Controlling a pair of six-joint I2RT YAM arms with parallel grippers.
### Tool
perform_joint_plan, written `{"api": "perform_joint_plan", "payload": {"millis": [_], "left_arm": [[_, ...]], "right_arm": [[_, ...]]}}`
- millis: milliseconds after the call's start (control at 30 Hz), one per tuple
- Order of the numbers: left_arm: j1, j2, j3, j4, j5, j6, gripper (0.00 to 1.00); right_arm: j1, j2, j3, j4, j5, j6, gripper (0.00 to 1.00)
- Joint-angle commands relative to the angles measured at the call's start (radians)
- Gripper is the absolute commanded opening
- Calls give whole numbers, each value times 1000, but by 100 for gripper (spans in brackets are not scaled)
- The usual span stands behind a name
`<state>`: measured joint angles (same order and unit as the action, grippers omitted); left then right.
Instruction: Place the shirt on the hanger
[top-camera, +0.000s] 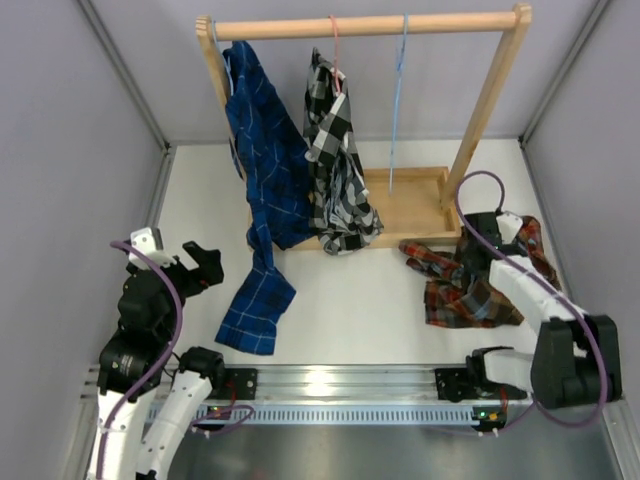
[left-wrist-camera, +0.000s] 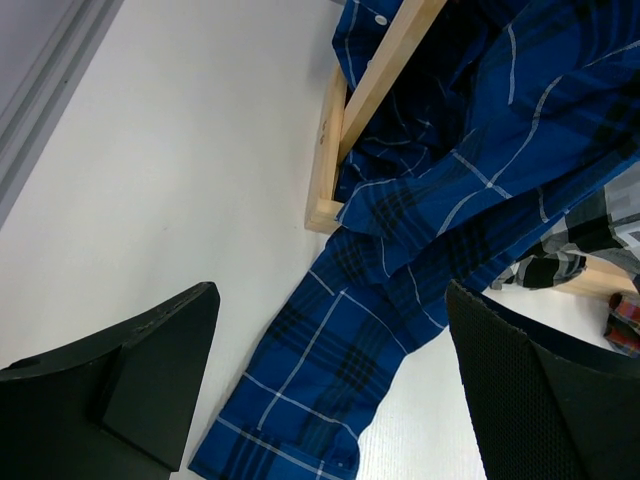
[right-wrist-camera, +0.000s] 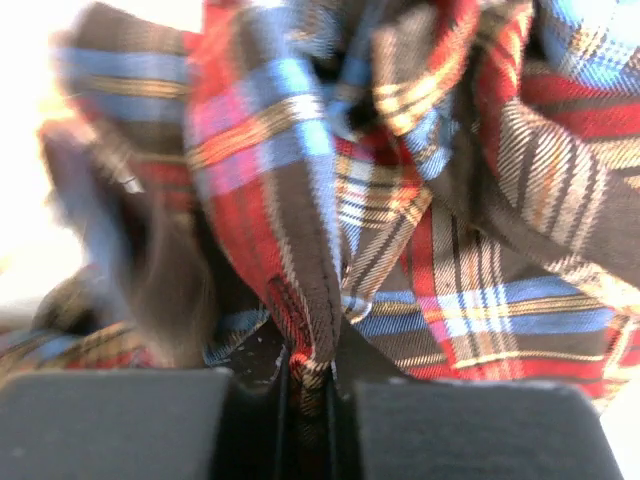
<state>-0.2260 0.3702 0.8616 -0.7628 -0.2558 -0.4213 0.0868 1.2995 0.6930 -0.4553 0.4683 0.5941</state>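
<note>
Right claw (right-wrist-camera: 305, 365) pinched shut on fold of red-orange, brown and blue plaid shirt (top-camera: 470, 285). Shirt crumpled on white counter (top-camera: 360, 310), just right of wooden rack base (top-camera: 415, 205). Thin light blue wire hanger (top-camera: 398, 100) hooked on wooden rail (top-camera: 370, 25), beside black-and-white checked shirt (top-camera: 335, 150). Left claw (left-wrist-camera: 330, 295) spread wide, holding nothing, near tail of dark blue plaid shirt (left-wrist-camera: 400, 300).

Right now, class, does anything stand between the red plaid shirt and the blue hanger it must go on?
Nothing hangs between them. The shirt, pinched by the right gripper, lies by the rack's base; that frame and the right post border the way to the hanger.
</note>
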Motion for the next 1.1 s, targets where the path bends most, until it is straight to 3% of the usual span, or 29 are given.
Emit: {"api": "perform_joint_plan", "payload": {"millis": [0,200,333,400,500,533,667,767,800,867,900,933,1067], "left_arm": [[-6,-8,-4,53,-7,-10,98],[-6,-16,-6,51,-19,-10,98],[-6,-16,-6,53,-23,-10,98],[-4,-14,-6,53,-22,-10,98],[-6,-11,-4,53,-16,-8,98],[-6,-11,-4,53,-14,-7,98],[-6,-16,-4,54,-5,-4,98],[-6,-19,-4,54,-8,-4,98],[-6,-20,-6,54,-8,-4,98],[-6,-17,-4,54,-7,-4,98],[-6,-17,-4,54,-7,-2,98],[-7,-17,-4,53,-8,-2,98],[-9,-25,-4,53,-10,-4,98]], "right_arm": [[68,-228,11,51,-16,-26,0],[223,-552,33,-52,-147,5,0],[333,-687,-22,-42,-316,153,0],[465,-721,-78,0,-315,253,0],[751,-689,-134,70,-162,381,0],[924,-657,-138,82,-28,415,0],[1268,-366,-47,17,333,622,0],[1407,-231,15,35,443,730,3],[1430,-141,40,52,454,731,24],[1471,-21,158,0,478,728,53],[1481,4,201,-44,495,724,85],[1492,24,244,-153,530,714,99],[1475,-63,330,-224,506,480,100]]}}
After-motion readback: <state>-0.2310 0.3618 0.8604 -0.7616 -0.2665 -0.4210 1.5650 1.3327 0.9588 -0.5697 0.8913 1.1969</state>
